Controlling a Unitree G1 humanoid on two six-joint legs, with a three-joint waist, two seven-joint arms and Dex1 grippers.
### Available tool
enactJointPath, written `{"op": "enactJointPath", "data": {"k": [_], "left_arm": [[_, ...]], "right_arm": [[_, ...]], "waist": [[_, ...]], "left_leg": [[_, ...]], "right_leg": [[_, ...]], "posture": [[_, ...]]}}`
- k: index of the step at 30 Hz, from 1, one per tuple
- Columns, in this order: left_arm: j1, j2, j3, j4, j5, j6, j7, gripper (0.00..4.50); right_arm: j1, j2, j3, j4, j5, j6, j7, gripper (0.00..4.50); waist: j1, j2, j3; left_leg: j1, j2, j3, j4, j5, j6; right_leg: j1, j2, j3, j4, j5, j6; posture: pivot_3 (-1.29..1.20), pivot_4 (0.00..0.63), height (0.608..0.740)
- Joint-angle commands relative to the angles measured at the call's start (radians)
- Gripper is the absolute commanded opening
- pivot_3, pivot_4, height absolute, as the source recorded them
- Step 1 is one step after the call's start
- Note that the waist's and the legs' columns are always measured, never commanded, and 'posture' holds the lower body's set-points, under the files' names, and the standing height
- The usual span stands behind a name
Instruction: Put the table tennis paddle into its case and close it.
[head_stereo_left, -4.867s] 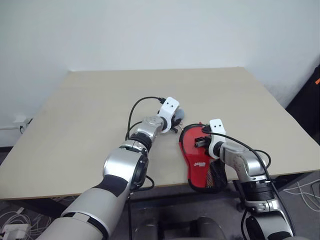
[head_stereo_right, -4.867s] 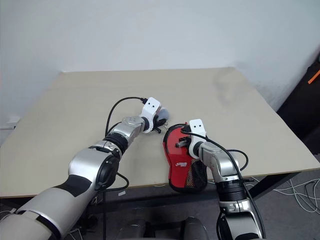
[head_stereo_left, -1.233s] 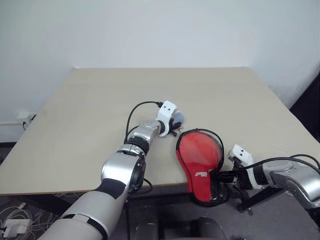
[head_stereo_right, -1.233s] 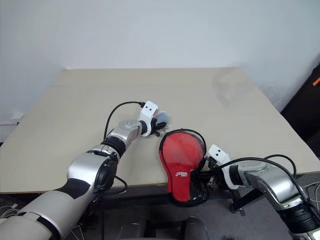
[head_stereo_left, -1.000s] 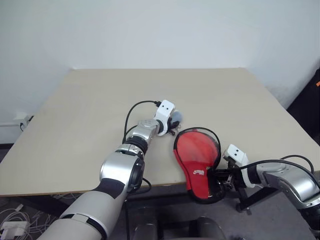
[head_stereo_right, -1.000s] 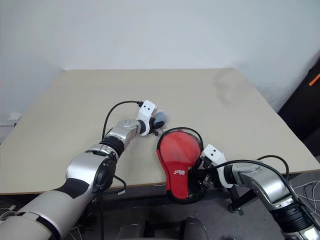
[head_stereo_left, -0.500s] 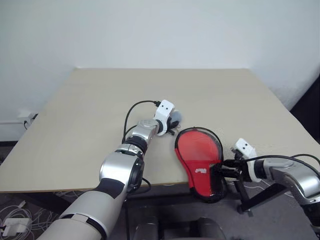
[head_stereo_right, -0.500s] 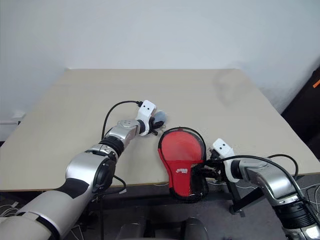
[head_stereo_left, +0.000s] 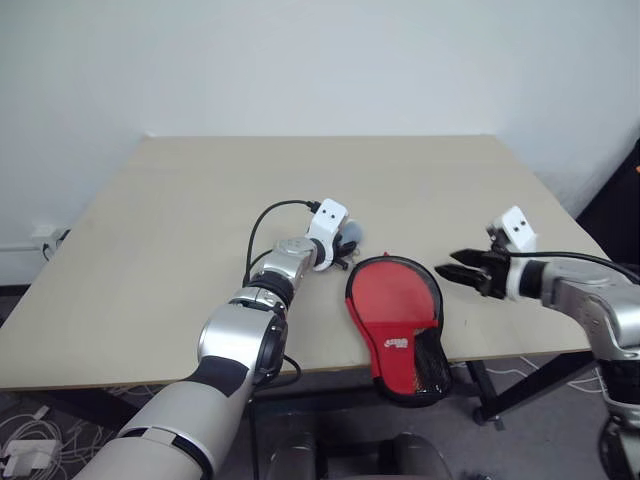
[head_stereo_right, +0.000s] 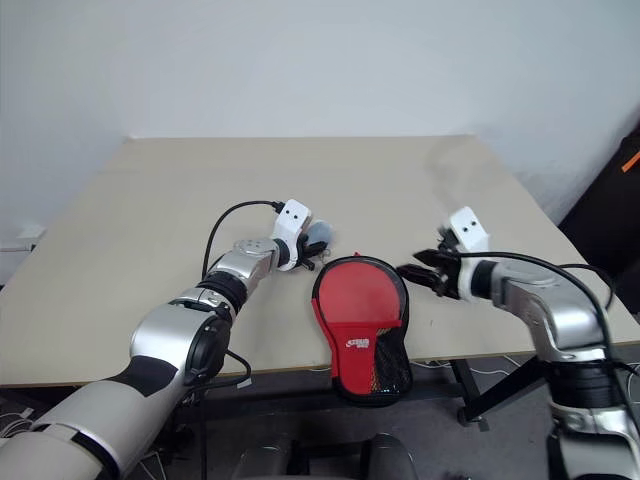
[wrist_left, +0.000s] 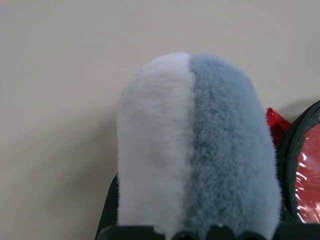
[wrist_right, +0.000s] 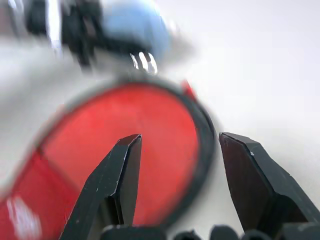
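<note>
Your red, paddle-shaped soft case (head_stereo_left: 397, 322) with black edging lies at the beige table's (head_stereo_left: 180, 230) near edge. Your right gripper (head_stereo_left: 452, 269) hovers beside it, fingers spread and empty. Your left gripper (head_stereo_left: 343, 250), at the case's far rim, is closed on a fluffy grey-and-white item.

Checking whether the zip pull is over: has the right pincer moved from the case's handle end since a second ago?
Yes. The right pincer has lifted off the case, now open above the table beside it.

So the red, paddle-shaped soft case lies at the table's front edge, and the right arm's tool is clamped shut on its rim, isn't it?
Not quite. The red, paddle-shaped soft case does lie at the front edge of the beige table, but the right tool is open and off it, hovering beside the round end. The right wrist view shows its two black fingers spread with nothing between them.
</note>
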Motion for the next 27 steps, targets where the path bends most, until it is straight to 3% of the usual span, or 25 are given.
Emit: {"op": "enactJointPath", "data": {"k": [1,8,14,17,23,27], "left_arm": [[-0.047,0.006,-0.003,-0.048,-0.002,-0.016,0.006,1.36],[-0.056,0.007,0.000,-0.052,-0.007,-0.016,0.002,1.36],[-0.071,0.007,0.001,-0.061,-0.013,-0.033,-0.029,1.36],[-0.084,0.004,0.001,-0.062,-0.012,-0.032,-0.038,1.36],[-0.108,-0.009,-0.004,-0.061,-0.010,-0.036,-0.044,1.36],[-0.117,-0.024,-0.015,-0.059,-0.004,-0.043,-0.047,1.36]], "right_arm": [[-0.030,0.110,0.068,0.008,-0.013,0.015,-0.077,2.67],[-0.008,0.261,0.185,0.080,-0.076,-0.005,-0.149,2.67],[0.006,0.260,0.270,0.160,-0.180,-0.046,-0.174,2.67],[0.026,0.221,0.346,0.185,-0.253,-0.061,-0.167,2.07],[0.051,0.226,0.354,0.162,-0.267,-0.074,-0.150,0.03],[0.059,0.231,0.348,0.155,-0.260,-0.056,-0.147,0.01]], "waist": [[0.000,0.000,0.000],[0.001,0.001,0.000],[-0.001,0.001,0.000],[0.000,0.001,0.000],[0.000,0.001,0.000],[0.000,0.001,0.000]], "left_leg": [[0.000,0.000,0.000,0.000,0.001,-0.002],[-0.001,-0.001,0.002,0.001,0.002,-0.003],[-0.001,-0.001,0.002,0.001,0.002,-0.003],[-0.001,-0.001,0.002,0.001,0.002,-0.004],[-0.001,-0.001,0.002,0.001,0.001,-0.005],[-0.001,-0.001,0.001,0.002,0.002,-0.003]], "right_leg": [[0.000,0.000,0.000,0.000,0.000,0.000],[0.000,-0.001,0.001,0.001,0.000,0.000],[-0.001,-0.001,0.001,0.001,0.000,0.001],[-0.001,-0.001,0.001,0.002,0.000,0.001],[0.000,-0.001,0.001,0.002,0.000,0.001],[0.000,-0.001,0.001,0.002,0.000,0.001]], "posture": [[0.00,0.000,0.724],[0.00,0.000,0.724],[0.00,0.000,0.724],[0.00,0.000,0.724],[0.00,0.000,0.724],[0.00,0.000,0.724]]}}
